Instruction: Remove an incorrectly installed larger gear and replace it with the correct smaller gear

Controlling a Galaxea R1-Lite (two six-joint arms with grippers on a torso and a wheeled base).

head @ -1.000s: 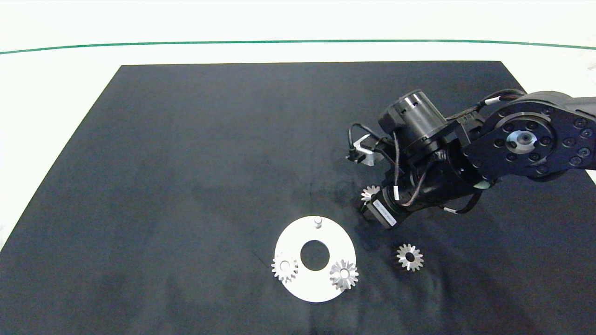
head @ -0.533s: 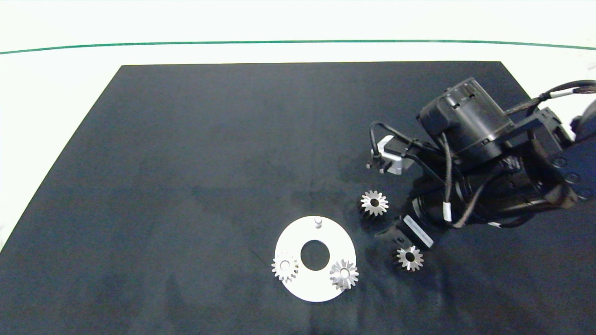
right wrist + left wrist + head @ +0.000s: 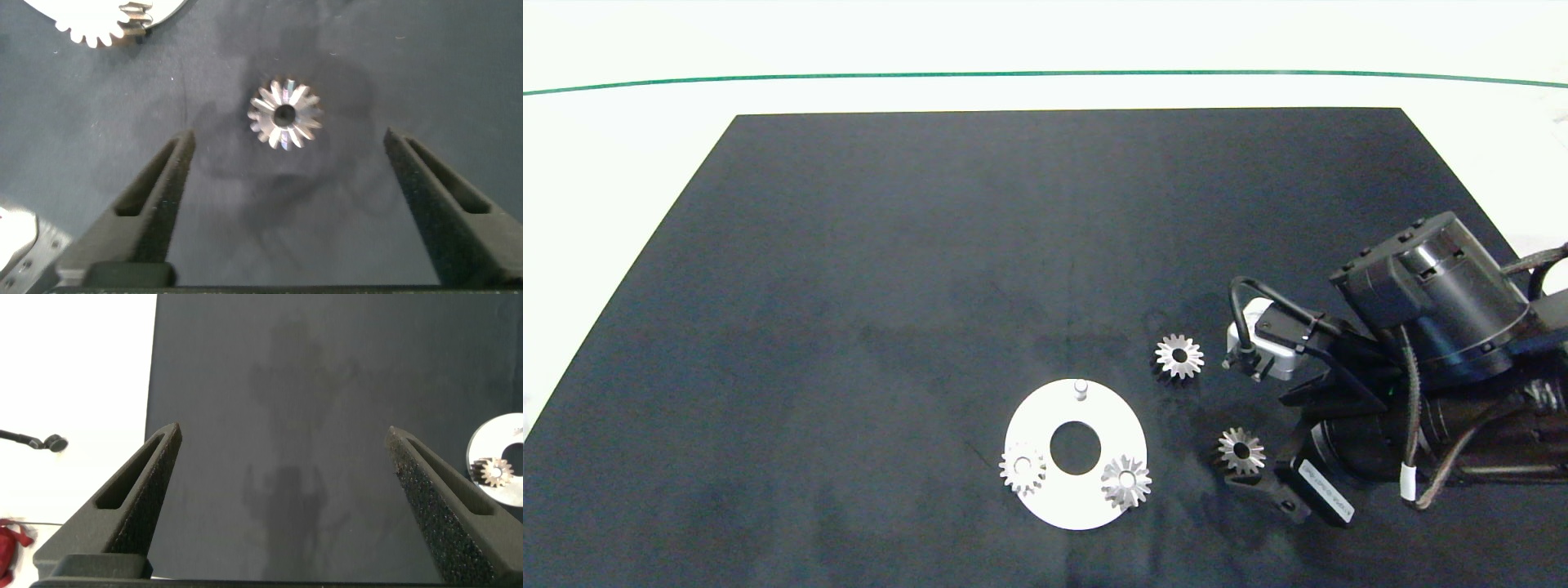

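Even overhead light; white tabletop [image 3: 1045,41] overexposed, soft shadows on the dark mat [image 3: 890,286], green line [image 3: 1045,73] bowed by lens distortion.

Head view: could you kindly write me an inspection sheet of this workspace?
Surface: black mat on a white table.
Job's things: larger gear and smaller gear lie loose on the mat; white plate carries a left gear, a right gear and a bare peg.
Clutter: nothing seen.
Grippers: right gripper open, at the smaller gear; left gripper open, over the mat's edge.
Cables: black cables on the right arm.
Surroundings: green line.
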